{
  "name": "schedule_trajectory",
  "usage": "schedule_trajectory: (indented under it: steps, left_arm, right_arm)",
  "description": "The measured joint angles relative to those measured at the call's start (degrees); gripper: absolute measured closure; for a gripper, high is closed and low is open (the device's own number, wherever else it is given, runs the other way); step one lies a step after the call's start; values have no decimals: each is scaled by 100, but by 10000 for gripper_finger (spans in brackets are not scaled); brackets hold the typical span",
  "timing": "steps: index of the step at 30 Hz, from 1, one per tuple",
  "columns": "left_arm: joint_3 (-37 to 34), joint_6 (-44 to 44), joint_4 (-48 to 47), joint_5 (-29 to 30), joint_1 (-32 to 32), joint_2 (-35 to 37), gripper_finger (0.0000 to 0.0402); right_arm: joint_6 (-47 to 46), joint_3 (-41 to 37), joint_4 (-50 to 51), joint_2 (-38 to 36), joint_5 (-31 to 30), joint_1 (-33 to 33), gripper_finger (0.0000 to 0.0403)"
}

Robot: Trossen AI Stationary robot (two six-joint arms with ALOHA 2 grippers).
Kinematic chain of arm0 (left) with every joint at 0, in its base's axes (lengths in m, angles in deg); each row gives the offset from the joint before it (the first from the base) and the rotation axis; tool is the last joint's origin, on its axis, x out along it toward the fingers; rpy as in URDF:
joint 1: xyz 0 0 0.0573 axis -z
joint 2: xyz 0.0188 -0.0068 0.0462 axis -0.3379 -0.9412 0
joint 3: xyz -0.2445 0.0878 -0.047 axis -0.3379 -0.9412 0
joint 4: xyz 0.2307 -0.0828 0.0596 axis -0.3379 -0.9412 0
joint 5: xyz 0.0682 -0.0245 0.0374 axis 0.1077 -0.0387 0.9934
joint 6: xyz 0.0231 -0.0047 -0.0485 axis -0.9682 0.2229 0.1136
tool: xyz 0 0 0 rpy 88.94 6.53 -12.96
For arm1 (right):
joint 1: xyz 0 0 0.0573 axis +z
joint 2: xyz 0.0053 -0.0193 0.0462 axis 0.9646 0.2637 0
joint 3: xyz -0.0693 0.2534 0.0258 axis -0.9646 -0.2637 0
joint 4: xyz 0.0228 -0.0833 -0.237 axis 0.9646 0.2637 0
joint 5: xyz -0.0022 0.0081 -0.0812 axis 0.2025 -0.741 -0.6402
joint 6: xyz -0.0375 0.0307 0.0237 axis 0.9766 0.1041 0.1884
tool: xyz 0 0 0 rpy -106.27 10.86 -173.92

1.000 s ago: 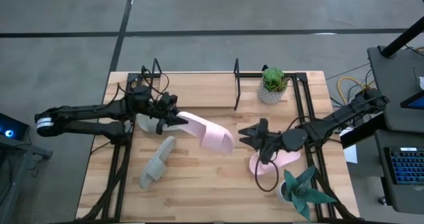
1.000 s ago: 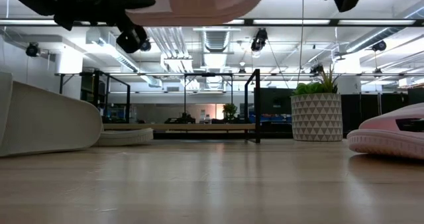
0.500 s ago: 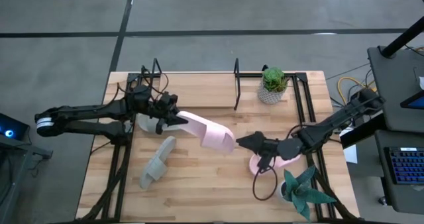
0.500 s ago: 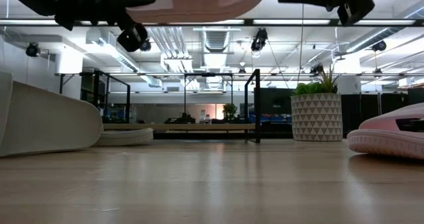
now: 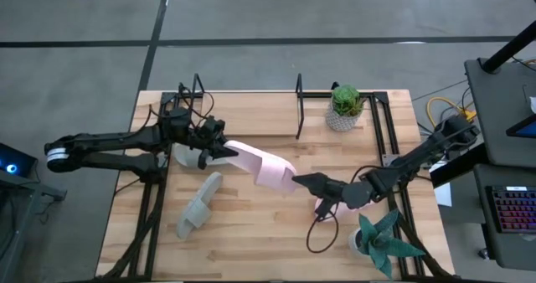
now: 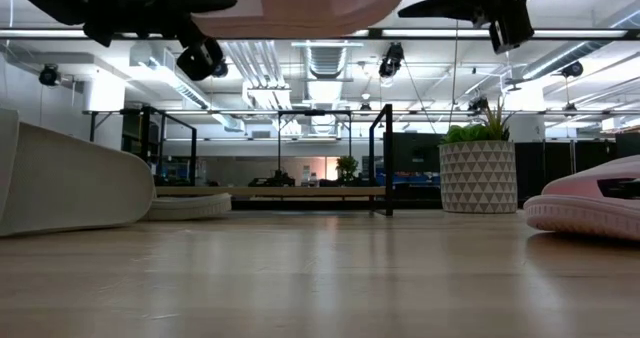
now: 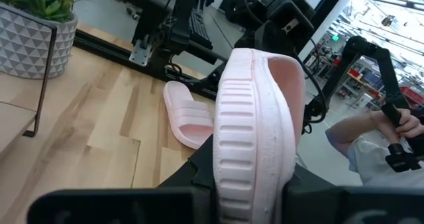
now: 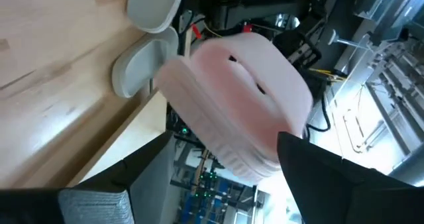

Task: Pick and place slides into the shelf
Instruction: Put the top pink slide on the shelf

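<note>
- Pink slide held up off the bench, over its middle, heel end pinched in the left claw, toe end pointing toward the right arm.
- Left claw closed tight on that heel; ridged sole facing the left wrist camera.
- Right claw spread wide, empty, fingers either side of the toe end; judged poised for a hand-over, not yet gripping.
- Second pink slide flat on the bench near the right edge, mostly hidden under the right arm from above.
- One grey-green slide on the bench in front of the left arm, well apart from the shelf.
- Other grey-green slide just under the left arm; in the low view resting on the bench in front of the shelf board.
- Progress, as a judgement: none of four placed; one in the air, three left on the bench.
- Potted plant at the shelf's right end; another plant at the bench's near right corner.
- No brand, label or readable writing anywhere on slides, shelf or pots.
</note>
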Motion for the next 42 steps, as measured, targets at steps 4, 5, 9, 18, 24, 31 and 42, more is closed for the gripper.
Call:
schedule_trajectory:
  steps: [4,5,9,18,24,31,42]
  left_arm:
    - [-1,-3,-9,0,0,-23,364]
    - [-1,-1,1,0,0,-26,364]
    - [-1,-4,7,0,0,-29,364]
    - [-1,-6,7,-2,0,-29,364]
    - [-1,-6,3,-4,0,-29,364]
    - [-1,1,-9,-20,2,-30,361]
    - [-1,-1341,77,46,0,-29,278]
  right_arm:
    - [113,0,-51,119,-4,-2,145]
    - [176,0,-98,154,-4,-2,145]
    - [330,0,-313,262,-3,-2,146]
    - [297,0,-439,267,-2,-2,199]
    - [297,0,-428,263,21,-2,258]
    - [191,0,-414,261,147,-4,332]
    - [-773,2,-661,250,140,-2,381]
